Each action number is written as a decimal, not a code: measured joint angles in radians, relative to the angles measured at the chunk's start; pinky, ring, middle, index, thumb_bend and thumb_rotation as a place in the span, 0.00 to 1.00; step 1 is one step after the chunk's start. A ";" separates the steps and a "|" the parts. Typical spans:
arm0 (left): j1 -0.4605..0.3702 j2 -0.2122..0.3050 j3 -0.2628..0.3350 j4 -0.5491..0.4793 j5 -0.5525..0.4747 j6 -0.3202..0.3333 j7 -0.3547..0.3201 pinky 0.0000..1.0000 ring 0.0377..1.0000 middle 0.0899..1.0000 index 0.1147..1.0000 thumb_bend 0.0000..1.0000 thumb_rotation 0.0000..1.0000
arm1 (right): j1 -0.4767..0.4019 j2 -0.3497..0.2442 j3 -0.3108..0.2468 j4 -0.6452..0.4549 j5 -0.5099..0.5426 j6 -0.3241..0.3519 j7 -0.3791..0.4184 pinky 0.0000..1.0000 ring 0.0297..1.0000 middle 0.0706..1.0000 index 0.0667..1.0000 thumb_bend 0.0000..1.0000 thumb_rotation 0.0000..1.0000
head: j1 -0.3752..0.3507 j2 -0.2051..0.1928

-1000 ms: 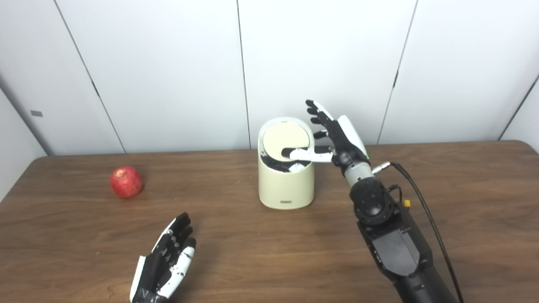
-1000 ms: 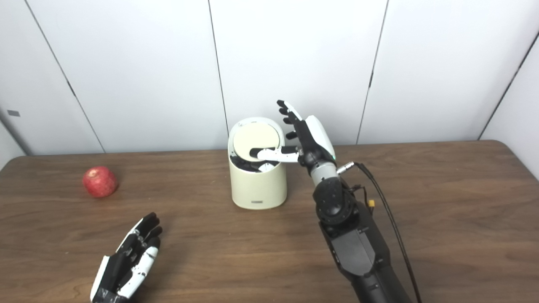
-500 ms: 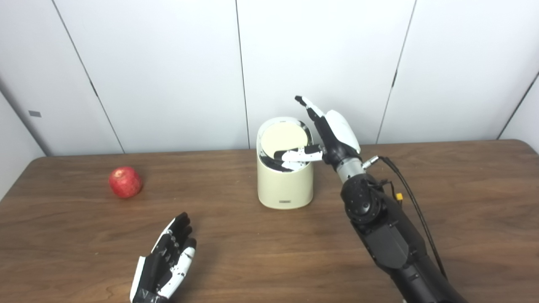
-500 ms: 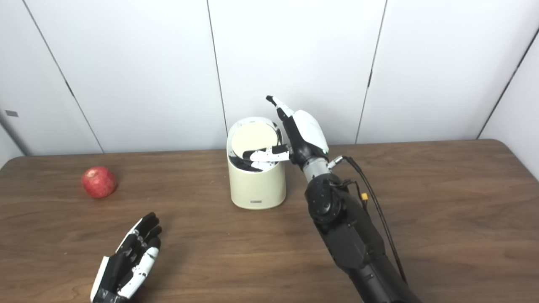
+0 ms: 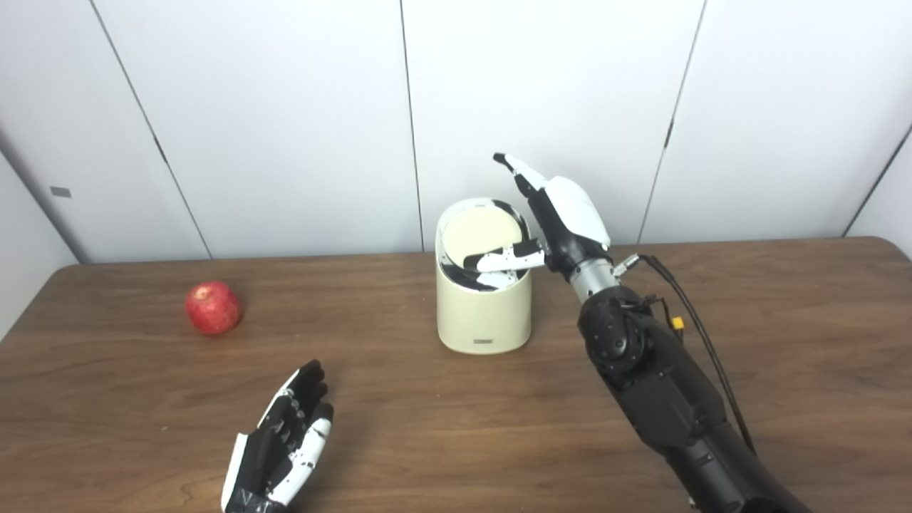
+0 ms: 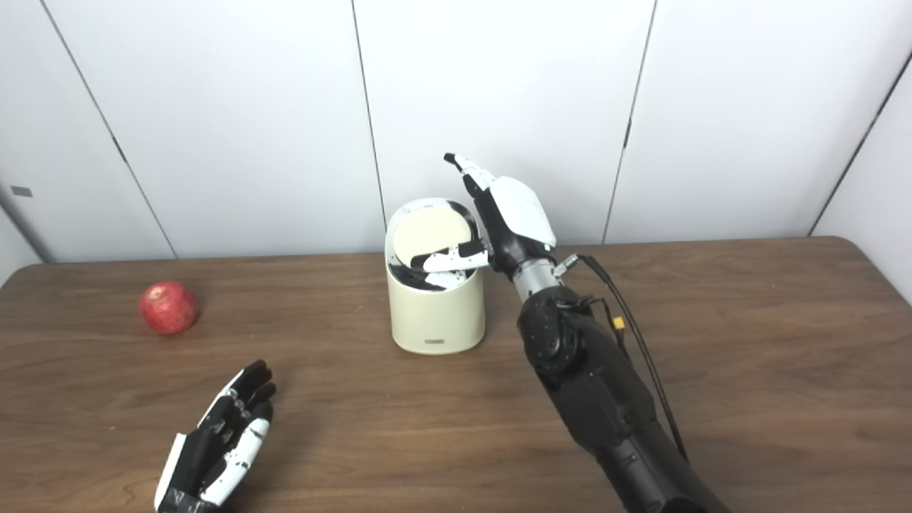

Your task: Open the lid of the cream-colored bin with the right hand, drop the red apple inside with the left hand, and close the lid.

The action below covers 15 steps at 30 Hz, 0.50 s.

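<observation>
Since a second ago my right hand point(image 5: 563, 221) rolled over the lid point(image 5: 481, 231), tilting it further | bin point(image 5: 484, 313) mid-table | apple point(image 5: 213, 308) far left | thumb pressing the lid, fingers together, pointing upward: I'd push steadily | left hand point(image 5: 281, 442) open, resting.

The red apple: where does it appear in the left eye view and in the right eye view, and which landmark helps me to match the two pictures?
Left eye view: the red apple lies on the table at the left, far left of the cream-colored bin.
Right eye view: the same apple, nearer the left edge.
Shared landmark: the bin, near the centre in both.
</observation>
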 measured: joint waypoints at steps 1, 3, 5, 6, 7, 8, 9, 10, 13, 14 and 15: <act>0.000 0.000 0.000 0.000 0.000 0.000 0.000 0.94 0.90 0.90 0.88 0.30 0.30 | -0.002 -0.003 0.004 0.000 -0.004 -0.007 -0.001 0.86 0.91 0.91 0.91 0.85 0.27 | 0.000 0.000; 0.000 0.000 -0.001 0.000 0.000 0.000 0.000 0.94 0.90 0.90 0.88 0.30 0.30 | -0.006 -0.010 0.011 0.000 -0.019 -0.012 -0.006 0.86 0.90 0.90 0.91 0.86 0.26 | 0.000 0.002; 0.000 0.000 -0.001 0.000 0.001 0.000 0.000 0.94 0.91 0.90 0.88 0.30 0.30 | -0.011 -0.014 0.018 0.000 -0.033 -0.015 -0.010 0.85 0.90 0.90 0.90 0.88 0.24 | 0.000 0.005; 0.000 0.000 -0.002 0.000 0.001 0.000 0.000 0.94 0.91 0.90 0.88 0.29 0.29 | -0.012 -0.015 0.020 0.000 -0.039 -0.017 -0.013 0.84 0.89 0.89 0.90 0.89 0.23 | -0.002 0.006; 0.000 0.000 -0.002 0.000 0.002 0.000 0.000 0.93 0.90 0.90 0.88 0.29 0.29 | -0.013 -0.016 0.023 0.000 -0.042 -0.018 -0.015 0.84 0.90 0.90 0.90 0.91 0.22 | -0.002 0.006; 0.000 0.000 -0.004 0.000 0.002 0.000 0.000 0.93 0.90 0.90 0.88 0.30 0.28 | -0.014 -0.018 0.026 -0.001 -0.043 -0.020 -0.015 0.84 0.90 0.90 0.90 0.92 0.21 | -0.003 0.008; 0.000 0.000 -0.004 0.000 0.003 0.000 0.000 0.92 0.90 0.90 0.88 0.30 0.28 | -0.015 -0.021 0.030 -0.003 -0.044 -0.022 -0.012 0.85 0.91 0.90 0.91 0.93 0.20 | -0.003 0.009; 0.000 0.001 -0.005 0.000 0.003 0.000 0.000 0.92 0.90 0.90 0.88 0.30 0.29 | -0.015 -0.023 0.033 -0.008 -0.046 -0.023 -0.006 0.85 0.91 0.91 0.91 0.94 0.19 | -0.003 0.009; 0.000 0.001 -0.008 0.000 0.003 0.000 -0.004 0.93 0.91 0.91 0.89 0.31 0.31 | -0.019 -0.042 0.052 -0.028 -0.069 -0.022 0.015 0.86 0.92 0.91 0.92 0.98 0.17 | -0.003 0.009; 0.000 0.001 -0.008 0.000 0.003 0.000 -0.006 0.93 0.91 0.91 0.89 0.31 0.31 | -0.020 -0.046 0.055 -0.031 -0.072 -0.022 0.020 0.86 0.93 0.91 0.92 0.99 0.15 | -0.003 0.009; 0.000 0.001 -0.007 0.000 0.002 0.000 -0.008 0.94 0.91 0.91 0.89 0.31 0.31 | -0.022 -0.048 0.058 -0.034 -0.074 -0.022 0.023 0.86 0.93 0.91 0.91 0.99 0.14 | -0.003 0.008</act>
